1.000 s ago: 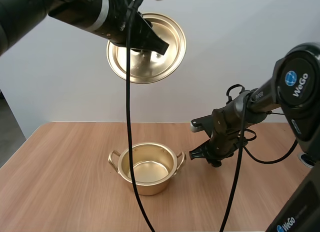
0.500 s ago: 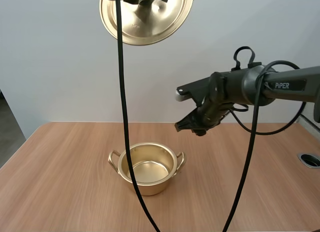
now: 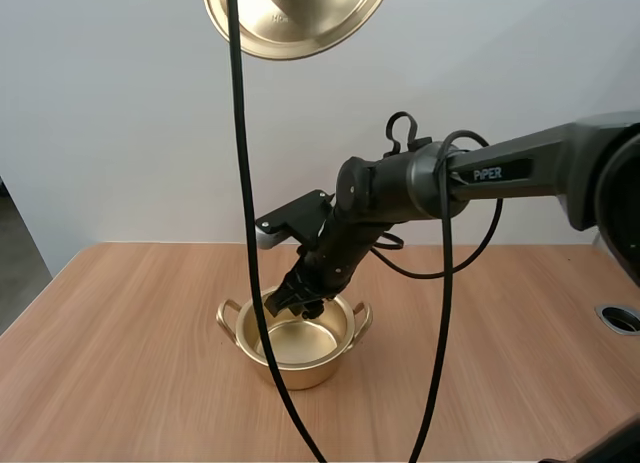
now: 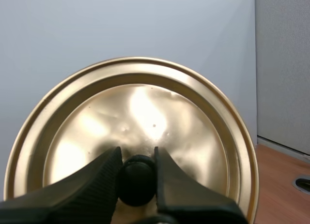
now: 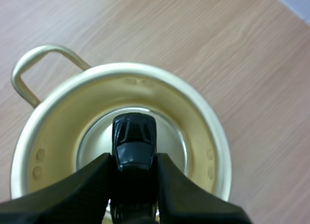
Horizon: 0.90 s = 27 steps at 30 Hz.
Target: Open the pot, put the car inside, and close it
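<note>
A gold pot (image 3: pixel 262 351) with two loop handles stands open on the wooden table. My right gripper (image 3: pixel 293 305) hangs just over the pot's mouth, shut on a small black toy car (image 5: pixel 133 142). The right wrist view looks straight down past the car into the pot (image 5: pixel 58 132), with the car centred above the pot's shiny floor. High above the table, the gold lid (image 3: pixel 296 15) is held tilted, its top face showing in the high view. My left gripper (image 4: pixel 137 162) is shut on the lid's black knob (image 4: pixel 137 179), with the lid's top face (image 4: pixel 160 117) behind it.
The pot sits near the middle of the wooden table (image 3: pixel 120 383). A round grommet hole (image 3: pixel 621 318) lies in the table at the far right edge. Bare wood surrounds the pot on all sides.
My right arm has swung left and down, carrying the car from beside the pot to just above its mouth. The lid has risen a little higher.
</note>
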Tool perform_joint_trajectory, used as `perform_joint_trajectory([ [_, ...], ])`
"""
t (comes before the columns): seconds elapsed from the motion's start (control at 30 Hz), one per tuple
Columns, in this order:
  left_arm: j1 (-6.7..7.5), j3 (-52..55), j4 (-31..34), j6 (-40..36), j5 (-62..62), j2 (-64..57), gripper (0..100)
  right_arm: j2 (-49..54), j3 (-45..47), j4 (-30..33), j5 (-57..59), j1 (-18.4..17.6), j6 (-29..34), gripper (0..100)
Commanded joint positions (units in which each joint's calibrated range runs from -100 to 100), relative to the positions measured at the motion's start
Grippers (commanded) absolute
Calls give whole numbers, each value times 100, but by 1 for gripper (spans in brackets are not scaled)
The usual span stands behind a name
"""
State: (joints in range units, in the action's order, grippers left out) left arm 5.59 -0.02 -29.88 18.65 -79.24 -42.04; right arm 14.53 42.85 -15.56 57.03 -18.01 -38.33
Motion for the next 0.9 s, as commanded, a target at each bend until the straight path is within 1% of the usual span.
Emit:
perform_joint_trajectory([
  [0.0,-2,-3,8,4,-15,-5,0,-114,0,-30,7,0,-4,0],
  [0.03,-2,-3,8,4,-15,-5,0,-147,0,-52,7,0,-4,4],
  [0.07,-2,-3,22,4,-19,-5,0,-177,0,-52,7,0,-4,19],
  [0.13,-2,-3,23,4,-110,-5,0,-190,0,-63,-50,0,-4,61],
  [0.17,-2,-3,33,4,-150,-5,0,-190,0,-63,-51,0,-4,77],
  [0.2,-2,-3,34,4,-186,-5,0,-190,0,-52,-51,0,-4,92],
  [0.23,-2,-3,41,4,-227,-5,0,-190,0,-39,-51,0,15,97],
  [0.27,-2,-3,71,4,-243,-5,0,-190,0,-15,-14,0,14,95],
  [0.3,-2,-3,119,4,-242,-5,0,-175,0,6,-14,0,14,91],
  [0.4,-2,-3,268,-52,-263,-5,0,-98,0,58,-14,50,37,73],
  [0.47,-2,-3,335,-111,-367,-5,0,34,0,87,-14,168,120,61],
  [0.57,-2,-3,442,-256,-486,-5,0,299,0,122,-14,514,263,44],
  [0.6,-2,-3,456,-256,-564,-5,0,419,0,122,-14,672,263,35],
  [0.67,-2,-3,493,-256,-677,13,0,662,0,122,28,1017,263,13],
  [0.7,-2,-3,507,-256,-776,24,0,808,0,122,28,1195,263,0],
  [0.77,-2,-3,572,-256,-1004,83,0,1078,0,122,-139,1541,263,0],
  [0.87,-2,99,572,-256,-1372,210,0,1391,0,122,-363,1963,263,0],
])
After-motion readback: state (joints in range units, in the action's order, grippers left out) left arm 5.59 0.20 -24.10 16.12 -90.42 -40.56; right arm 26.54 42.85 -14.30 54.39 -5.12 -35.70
